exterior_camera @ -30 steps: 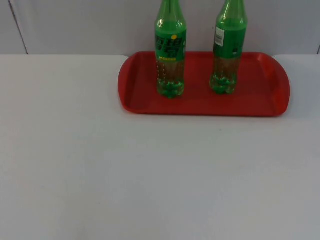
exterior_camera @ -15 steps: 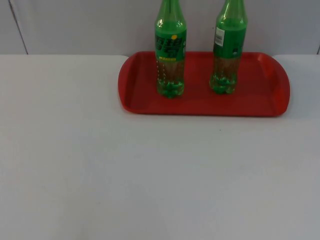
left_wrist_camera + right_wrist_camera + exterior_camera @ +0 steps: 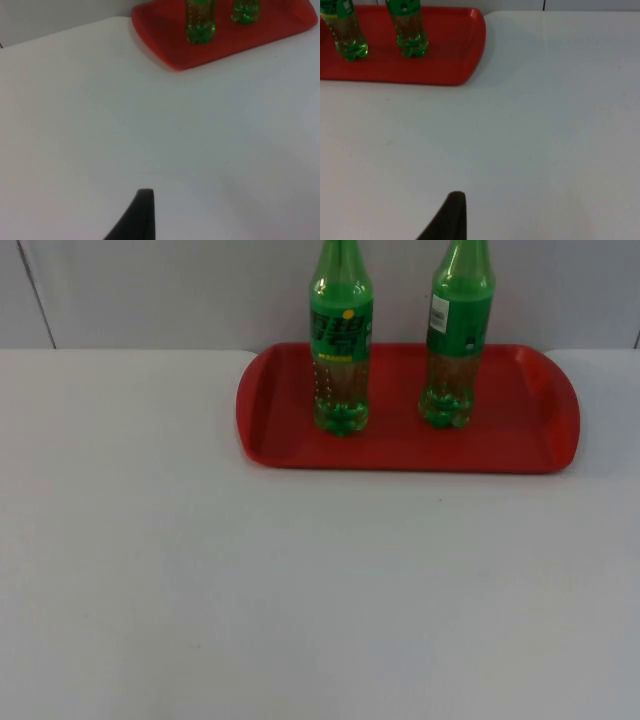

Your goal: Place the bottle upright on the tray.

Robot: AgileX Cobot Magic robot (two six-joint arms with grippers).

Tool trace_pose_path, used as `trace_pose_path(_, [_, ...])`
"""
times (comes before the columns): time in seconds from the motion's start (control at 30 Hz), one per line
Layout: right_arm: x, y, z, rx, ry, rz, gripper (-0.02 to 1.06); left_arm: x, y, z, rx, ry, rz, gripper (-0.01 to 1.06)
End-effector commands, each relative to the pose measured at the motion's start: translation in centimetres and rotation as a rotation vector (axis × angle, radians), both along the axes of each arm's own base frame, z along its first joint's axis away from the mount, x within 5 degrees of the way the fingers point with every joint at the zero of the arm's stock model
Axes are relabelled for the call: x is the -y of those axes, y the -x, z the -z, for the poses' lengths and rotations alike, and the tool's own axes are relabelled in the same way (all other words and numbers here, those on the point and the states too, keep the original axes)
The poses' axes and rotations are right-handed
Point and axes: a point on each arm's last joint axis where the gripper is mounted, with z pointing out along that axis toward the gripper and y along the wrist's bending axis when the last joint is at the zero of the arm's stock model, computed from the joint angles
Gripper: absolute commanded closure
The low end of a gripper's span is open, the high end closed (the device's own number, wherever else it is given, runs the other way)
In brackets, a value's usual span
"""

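Two green plastic bottles stand upright on a red tray (image 3: 520, 440) at the back of the table. The left bottle (image 3: 341, 350) carries a green and yellow label, the right bottle (image 3: 458, 340) a green label with a white patch. The left wrist view has the tray (image 3: 170, 45) far ahead with both bottle bases, left (image 3: 200, 25) and right (image 3: 244, 11). My left gripper (image 3: 142, 215) hangs over bare table, well short of the tray. My right gripper (image 3: 451, 217) waits likewise, with the tray (image 3: 450, 55), right bottle (image 3: 409, 30) and left bottle (image 3: 347, 35) ahead of it.
The white table top (image 3: 300, 590) stretches bare in front of the tray. A grey partition wall (image 3: 150, 290) closes the table right behind the tray.
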Motion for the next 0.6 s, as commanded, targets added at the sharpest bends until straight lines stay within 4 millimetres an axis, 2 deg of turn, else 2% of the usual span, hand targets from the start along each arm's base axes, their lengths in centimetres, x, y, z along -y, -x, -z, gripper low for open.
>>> trace_pose_path(0.0, [-0.03,0.0,-0.05,0.012,-0.003,0.005,-0.01,0.01,0.01,0.11,0.001,0.001,-0.025,0.04])
trace_pose_path(0.57, [-0.04,0.0,-0.05,0.012,-0.004,0.004,-0.01,0.14,0.08,0.11,0.001,0.001,-0.328,0.04])
